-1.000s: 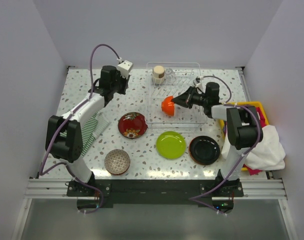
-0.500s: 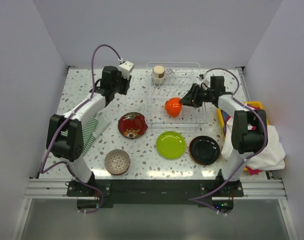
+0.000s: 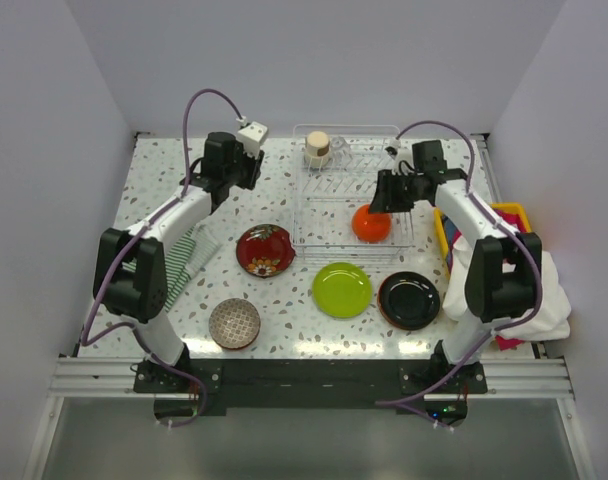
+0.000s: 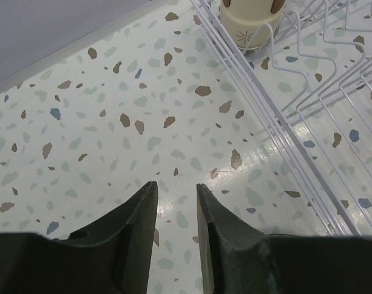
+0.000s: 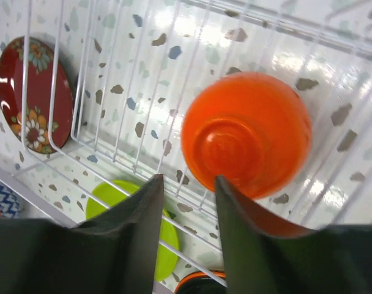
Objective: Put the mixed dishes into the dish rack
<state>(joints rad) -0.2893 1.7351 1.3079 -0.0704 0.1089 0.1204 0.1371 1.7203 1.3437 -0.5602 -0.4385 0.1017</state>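
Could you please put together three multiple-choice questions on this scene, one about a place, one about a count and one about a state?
1. Where is the orange bowl? A. Stacked on a plate. B. In the dish rack. C. Inside another bowl.
2. How many plates lie on the table outside the rack? A. One. B. Three. C. Five.
3. The right gripper is: A. Shut on the bowl. B. Shut on a cup. C. Open, holding nothing.
Answers: 1 B, it sits base-up among the rack's wires. 2 B, the dark red plate, lime green plate and black plate. 3 C, its jaws stand apart with nothing between.
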